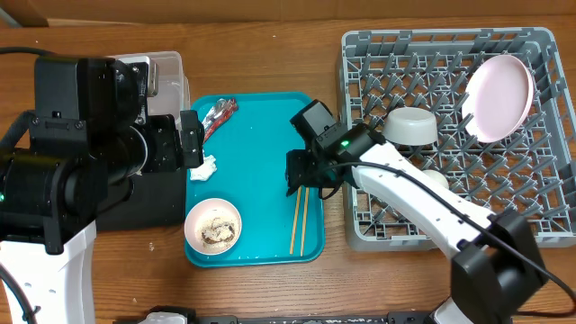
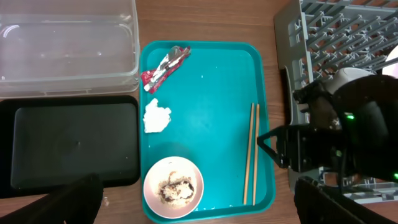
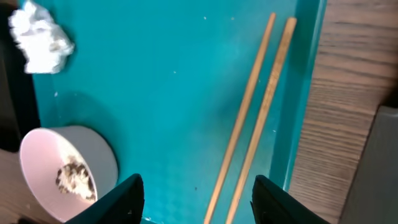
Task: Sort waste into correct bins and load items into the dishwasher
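The teal tray (image 1: 270, 135) holds a red-and-silver wrapper (image 1: 220, 114), a white napkin (image 1: 205, 166), a small pinkish-white bowl (image 1: 213, 226) with rice and brown scraps, and two wooden chopsticks (image 1: 301, 220). My right gripper (image 1: 301, 175) is open and empty just above the chopsticks (image 3: 255, 112); its fingers (image 3: 199, 205) straddle them. My left gripper (image 2: 199, 211) is open and empty, high above the tray's left edge. The grey rack (image 1: 540, 225) holds the pink plate (image 1: 498, 97), the grey bowl (image 1: 410, 126) and a white cup (image 1: 435, 178).
The clear tub (image 2: 68, 43) and the black tray (image 2: 68, 146) lie left of the teal tray, one behind the other, both empty. In the overhead view my left arm (image 1: 81, 153) covers most of them. Bare wooden table runs along the front.
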You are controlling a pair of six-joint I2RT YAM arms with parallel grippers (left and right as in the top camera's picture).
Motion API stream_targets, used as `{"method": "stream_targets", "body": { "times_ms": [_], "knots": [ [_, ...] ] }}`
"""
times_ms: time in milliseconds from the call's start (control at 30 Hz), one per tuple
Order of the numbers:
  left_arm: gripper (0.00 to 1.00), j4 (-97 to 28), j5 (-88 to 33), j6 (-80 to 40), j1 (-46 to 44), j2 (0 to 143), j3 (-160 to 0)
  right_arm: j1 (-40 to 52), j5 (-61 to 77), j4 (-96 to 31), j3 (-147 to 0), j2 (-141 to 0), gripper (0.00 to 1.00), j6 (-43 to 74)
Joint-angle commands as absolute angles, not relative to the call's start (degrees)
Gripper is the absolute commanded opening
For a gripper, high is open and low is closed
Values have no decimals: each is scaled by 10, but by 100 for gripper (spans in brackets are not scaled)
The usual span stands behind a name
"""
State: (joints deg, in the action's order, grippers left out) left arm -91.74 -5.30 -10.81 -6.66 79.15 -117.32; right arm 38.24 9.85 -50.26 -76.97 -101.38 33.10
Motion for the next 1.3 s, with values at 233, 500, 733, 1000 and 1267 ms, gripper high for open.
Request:
{"method": "stream_targets", "body": {
  "times_ms": [233, 500, 733, 1000, 1267],
  "knots": [
    [100, -917, -49, -118, -68, 794, -1178, 424, 116, -475, -772, -1050, 66, 356],
    [100, -917, -49, -118, -68, 794, -1178, 476, 97, -458, -783, -1036, 73, 334],
    [100, -917, -49, -118, -68, 794, -1178, 477, -2, -485, -797, -973, 100, 296],
    [100, -917, -49, -118, -68, 794, -1178, 475, -79, -470, -797, -892, 100, 279],
    [100, -917, -49, -118, -68, 794, -1178, 475, -130, -454, -797, -807, 100, 178]
  ]
}}
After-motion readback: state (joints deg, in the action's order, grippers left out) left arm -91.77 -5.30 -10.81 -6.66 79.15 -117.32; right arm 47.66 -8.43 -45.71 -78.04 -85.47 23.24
